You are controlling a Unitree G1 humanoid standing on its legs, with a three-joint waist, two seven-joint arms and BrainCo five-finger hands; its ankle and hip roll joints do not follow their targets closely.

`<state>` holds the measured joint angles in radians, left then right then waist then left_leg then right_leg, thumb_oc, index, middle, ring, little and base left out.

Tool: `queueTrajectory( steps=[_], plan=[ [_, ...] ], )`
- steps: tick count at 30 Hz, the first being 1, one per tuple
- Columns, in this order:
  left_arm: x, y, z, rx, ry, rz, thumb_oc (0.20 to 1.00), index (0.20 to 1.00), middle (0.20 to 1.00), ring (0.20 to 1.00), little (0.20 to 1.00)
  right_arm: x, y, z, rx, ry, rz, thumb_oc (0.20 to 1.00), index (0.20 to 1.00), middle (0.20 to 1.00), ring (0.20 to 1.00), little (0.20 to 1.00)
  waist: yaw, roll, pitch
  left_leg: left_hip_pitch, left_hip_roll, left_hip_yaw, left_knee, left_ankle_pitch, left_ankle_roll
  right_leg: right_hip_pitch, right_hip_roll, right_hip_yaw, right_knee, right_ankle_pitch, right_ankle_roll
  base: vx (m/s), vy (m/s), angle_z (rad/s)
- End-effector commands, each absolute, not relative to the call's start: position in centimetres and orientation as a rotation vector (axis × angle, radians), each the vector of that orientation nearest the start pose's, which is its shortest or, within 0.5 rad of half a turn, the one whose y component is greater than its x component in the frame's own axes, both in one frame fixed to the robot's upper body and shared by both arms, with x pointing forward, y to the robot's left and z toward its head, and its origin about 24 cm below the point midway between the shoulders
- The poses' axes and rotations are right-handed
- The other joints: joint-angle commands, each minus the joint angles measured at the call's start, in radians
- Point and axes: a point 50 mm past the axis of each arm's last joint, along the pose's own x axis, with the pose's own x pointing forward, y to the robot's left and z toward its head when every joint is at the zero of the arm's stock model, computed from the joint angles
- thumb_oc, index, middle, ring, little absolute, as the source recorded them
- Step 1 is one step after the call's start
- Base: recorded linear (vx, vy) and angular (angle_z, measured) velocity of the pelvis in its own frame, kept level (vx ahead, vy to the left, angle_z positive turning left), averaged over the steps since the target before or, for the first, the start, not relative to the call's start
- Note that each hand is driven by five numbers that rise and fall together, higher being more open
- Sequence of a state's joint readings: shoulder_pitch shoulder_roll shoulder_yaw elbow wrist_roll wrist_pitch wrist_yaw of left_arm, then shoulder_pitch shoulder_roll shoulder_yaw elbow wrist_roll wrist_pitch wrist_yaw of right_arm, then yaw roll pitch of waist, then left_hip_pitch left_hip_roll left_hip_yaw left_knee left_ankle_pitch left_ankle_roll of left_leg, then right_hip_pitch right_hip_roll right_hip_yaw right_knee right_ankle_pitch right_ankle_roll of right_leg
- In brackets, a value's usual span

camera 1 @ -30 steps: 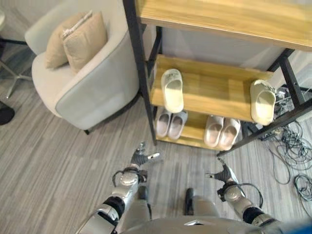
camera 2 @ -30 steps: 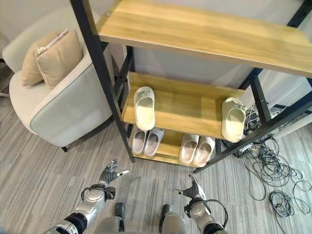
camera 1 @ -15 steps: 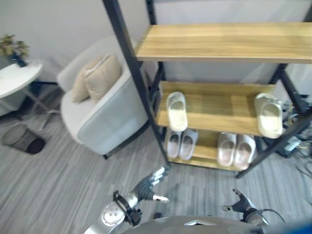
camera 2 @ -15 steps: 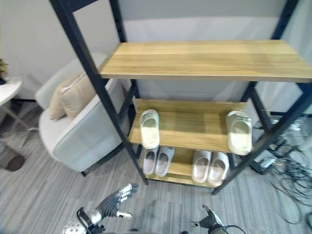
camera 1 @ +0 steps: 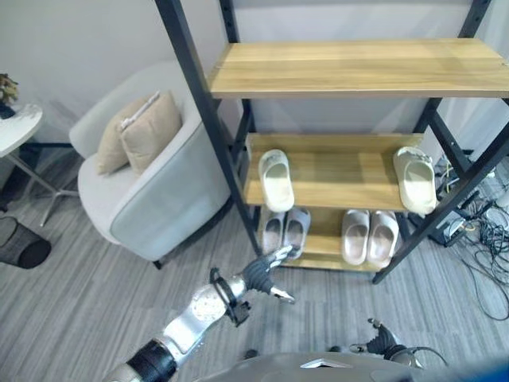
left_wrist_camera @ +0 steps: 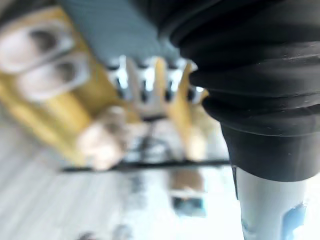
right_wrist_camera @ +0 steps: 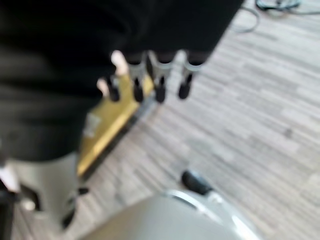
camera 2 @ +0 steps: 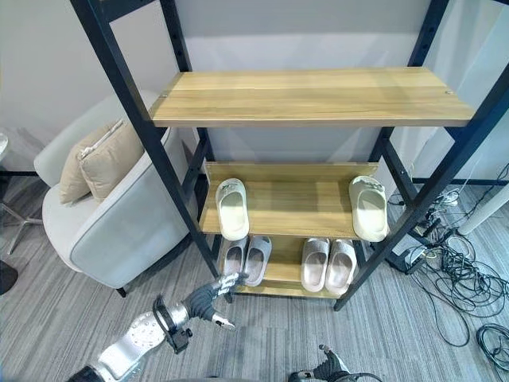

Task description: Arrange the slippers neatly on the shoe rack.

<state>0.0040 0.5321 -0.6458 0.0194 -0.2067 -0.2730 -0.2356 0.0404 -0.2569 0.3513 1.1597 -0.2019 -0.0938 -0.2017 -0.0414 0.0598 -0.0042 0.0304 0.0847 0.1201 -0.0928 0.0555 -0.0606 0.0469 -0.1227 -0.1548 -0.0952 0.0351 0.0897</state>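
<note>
The black-framed shoe rack point(camera 1: 227, 171) has wooden shelves. Two cream slippers lie apart on its middle shelf, one at the left end point(camera 1: 276, 179) and one at the right end point(camera 1: 415, 179). The bottom shelf holds a pale grey pair point(camera 1: 286, 231) and a pinkish pair point(camera 1: 370, 236). My left hand point(camera 1: 266, 274) reaches out low in front of the rack's left post, near the grey pair, fingers point(left_wrist_camera: 145, 82) straight and holding nothing. My right hand point(camera 1: 378, 344) hangs low over the floor with fingers point(right_wrist_camera: 160, 82) straight and empty.
A light grey armchair point(camera 1: 151, 191) with two beige cushions point(camera 1: 139, 131) stands left of the rack. A white side table point(camera 1: 16, 127) and a black bin point(camera 1: 20, 243) are at the far left. Cables point(camera 1: 485, 239) lie on the floor to the right of the rack.
The camera has tilted up, so more of the rack shows. My left arm has stretched forward towards the rack's lower left. The slippers have not moved.
</note>
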Motion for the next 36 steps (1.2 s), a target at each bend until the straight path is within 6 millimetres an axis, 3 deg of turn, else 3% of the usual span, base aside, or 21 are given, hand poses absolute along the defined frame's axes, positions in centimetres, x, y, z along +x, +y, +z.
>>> queueTrajectory(
  steps=[1,4,10,13,17,18,20,23,26,29,31,36],
  plan=[
    [20.4,9.3,3.0,0.339,-0.135,-0.919,1.0,1.0,1.0,1.0,1.0,10.9,-20.3,-15.8,-0.685,0.996,0.18,1.0,1.0,1.0,1.0,1.0,-0.003,-0.047,-0.014,-0.039,0.009,-0.02,0.006,-0.034,-0.053,0.033,-0.085,0.006,0.008,-0.013,0.101,0.0,0.0,0.0],
    [21.3,6.7,5.3,0.423,-0.316,-0.972,1.0,1.0,1.0,1.0,1.0,10.9,-19.9,-15.8,-0.705,0.983,0.202,1.0,1.0,1.0,1.0,1.0,-0.017,-0.044,-0.015,-0.037,0.008,-0.016,0.006,-0.038,-0.054,0.029,-0.087,0.004,0.008,-0.011,0.103,0.0,0.0,0.0],
    [22.8,4.1,7.9,0.448,-0.479,-0.964,1.0,1.0,1.0,1.0,1.0,10.0,-19.3,-16.1,-0.706,1.002,0.233,1.0,1.0,1.0,1.0,1.0,-0.042,-0.041,-0.018,-0.035,0.005,-0.007,0.006,-0.041,-0.054,0.023,-0.088,0.012,0.008,-0.007,0.105,0.01,-0.013,-0.05],
    [23.3,3.3,8.0,0.452,-0.497,-0.956,1.0,1.0,1.0,1.0,1.0,9.9,-19.3,-16.1,-0.703,1.004,0.229,1.0,1.0,1.0,1.0,1.0,-0.049,-0.038,-0.015,-0.035,0.004,-0.005,0.006,-0.041,-0.052,0.02,-0.088,0.017,0.008,-0.006,0.106,0.0,0.0,0.0],
    [24.3,2.6,6.2,0.361,-0.371,-0.885,1.0,1.0,1.0,1.0,1.0,9.1,-19.1,-16.4,-0.68,1.03,0.223,1.0,1.0,1.0,1.0,1.0,-0.066,-0.036,-0.011,-0.033,0.002,0.005,0.006,-0.042,-0.047,0.01,-0.092,0.027,0.008,0.0,0.109,0.02,-0.023,-0.14],
    [25.7,2.3,5.9,0.451,-0.377,-0.828,1.0,1.0,1.0,1.0,1.0,8.4,-19.3,-16.5,-0.652,1.054,0.188,1.0,1.0,1.0,1.0,1.0,-0.08,-0.033,-0.006,-0.038,0.001,0.011,0.006,-0.04,-0.046,-0.001,-0.094,0.036,0.008,0.004,0.111,0.02,-0.024,-0.25],
    [26.8,1.9,6.4,0.558,-0.432,-0.815,1.0,1.0,1.0,1.0,1.0,8.2,-19.7,-16.5,-0.64,1.063,0.163,1.0,1.0,1.0,1.0,1.0,-0.092,-0.029,-0.003,-0.046,-0.001,0.017,0.006,-0.04,-0.046,-0.015,-0.096,0.046,0.008,0.01,0.114,0.02,-0.015,-0.08],
    [28.6,2.3,7.4,0.698,-0.512,-0.729,1.0,1.0,1.0,1.0,1.0,8.3,-20.6,-16.2,-0.634,1.041,0.087,1.0,1.0,1.0,1.0,1.0,-0.115,-0.016,-0.001,-0.062,-0.005,0.032,0.006,-0.04,-0.046,-0.05,-0.103,0.064,0.008,0.021,0.122,0.03,-0.003,-0.22],
    [29.1,2.9,6.9,0.729,-0.495,-0.689,1.0,1.0,1.0,1.0,1.0,8.5,-20.9,-16.1,-0.621,1.044,0.061,1.0,1.0,1.0,1.0,1.0,-0.114,-0.012,-0.003,-0.078,-0.006,0.035,0.006,-0.038,-0.046,-0.07,-0.105,0.07,0.008,0.023,0.124,0.03,-0.011,-0.19],
    [31.4,3.8,8.3,0.791,-0.521,-0.559,1.0,1.0,1.0,1.0,1.0,8.7,-21.1,-16.1,-0.619,1.051,0.037,1.0,1.0,1.0,1.0,1.0,-0.121,0.003,-0.017,-0.105,-0.007,0.043,0.006,-0.029,-0.05,-0.108,-0.108,0.082,0.008,0.03,0.127,0.04,-0.013,-0.1],
    [31.7,3.9,8.5,0.807,-0.527,-0.536,1.0,1.0,1.0,1.0,1.0,8.9,-21.2,-16.1,-0.623,1.046,0.034,1.0,1.0,1.0,1.0,1.0,-0.121,0.007,-0.018,-0.113,-0.007,0.043,0.006,-0.027,-0.052,-0.116,-0.109,0.082,0.008,0.032,0.127,0.02,-0.005,-0.02],
    [34.3,4.9,9.9,0.938,-0.56,-0.388,1.0,1.0,1.0,1.0,1.0,11.2,-21.0,-15.5,-0.665,0.983,0.04,1.0,1.0,1.0,1.0,1.0,-0.124,0.022,-0.011,-0.178,-0.008,0.041,0.006,-0.01,-0.057,-0.191,-0.107,0.093,0.008,0.048,0.125,-0.02,-0.006,-0.04]
  ],
)
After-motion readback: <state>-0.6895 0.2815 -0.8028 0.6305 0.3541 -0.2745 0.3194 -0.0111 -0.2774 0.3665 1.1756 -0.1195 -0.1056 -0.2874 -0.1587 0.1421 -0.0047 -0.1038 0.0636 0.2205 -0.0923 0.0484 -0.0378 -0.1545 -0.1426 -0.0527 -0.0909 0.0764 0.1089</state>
